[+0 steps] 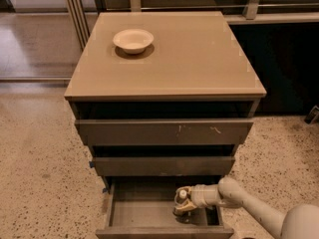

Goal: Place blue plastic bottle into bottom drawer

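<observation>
The bottom drawer [142, 212] is pulled open at the foot of the grey-brown cabinet. My gripper [182, 204] reaches in from the lower right and sits inside the drawer, right of its middle. It is opening around the blue plastic bottle [183, 195]. Only the bottle's white cap and a bit of its pale body show between the fingers. The bottle stands roughly upright, low in the drawer. Whether it touches the drawer floor is hidden.
A white bowl [133, 40] sits on the cabinet top [199, 59] at the back left. The scratched top drawer [164, 132] and the middle drawer [164, 166] stick out slightly above the gripper. Speckled floor surrounds the cabinet. A dark wall stands to the right.
</observation>
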You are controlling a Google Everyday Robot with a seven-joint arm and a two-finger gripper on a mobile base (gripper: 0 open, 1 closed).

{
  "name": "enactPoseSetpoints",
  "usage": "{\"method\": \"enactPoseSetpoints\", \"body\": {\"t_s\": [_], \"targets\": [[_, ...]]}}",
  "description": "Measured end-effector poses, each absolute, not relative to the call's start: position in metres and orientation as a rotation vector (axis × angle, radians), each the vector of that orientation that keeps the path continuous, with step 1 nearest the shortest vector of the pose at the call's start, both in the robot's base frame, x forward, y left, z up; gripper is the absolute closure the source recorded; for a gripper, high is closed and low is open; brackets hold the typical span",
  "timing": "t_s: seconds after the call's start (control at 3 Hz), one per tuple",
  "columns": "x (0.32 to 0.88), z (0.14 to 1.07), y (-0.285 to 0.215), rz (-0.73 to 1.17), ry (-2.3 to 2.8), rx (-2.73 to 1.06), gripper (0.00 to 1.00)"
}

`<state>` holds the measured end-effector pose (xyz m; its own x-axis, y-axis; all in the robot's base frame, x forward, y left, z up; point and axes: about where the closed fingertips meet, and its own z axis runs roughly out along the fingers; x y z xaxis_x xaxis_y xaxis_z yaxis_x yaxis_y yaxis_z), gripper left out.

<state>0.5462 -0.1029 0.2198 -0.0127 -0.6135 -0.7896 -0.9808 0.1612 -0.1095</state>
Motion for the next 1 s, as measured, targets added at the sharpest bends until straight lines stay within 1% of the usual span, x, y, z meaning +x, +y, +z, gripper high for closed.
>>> {"method": "enactPoseSetpoints", "body": {"t_s": [0.33,0.67,1.0], "targets": [[0.5462,0.2197,-0.1029,0.639,1.711,-1.535,0.27],[0.5462,0.2197,-0.1029,0.639,1.711,-1.535,0.04],[0.5462,0.2197,-0.1028,0.639,1.711,-1.535,0.00]]}}
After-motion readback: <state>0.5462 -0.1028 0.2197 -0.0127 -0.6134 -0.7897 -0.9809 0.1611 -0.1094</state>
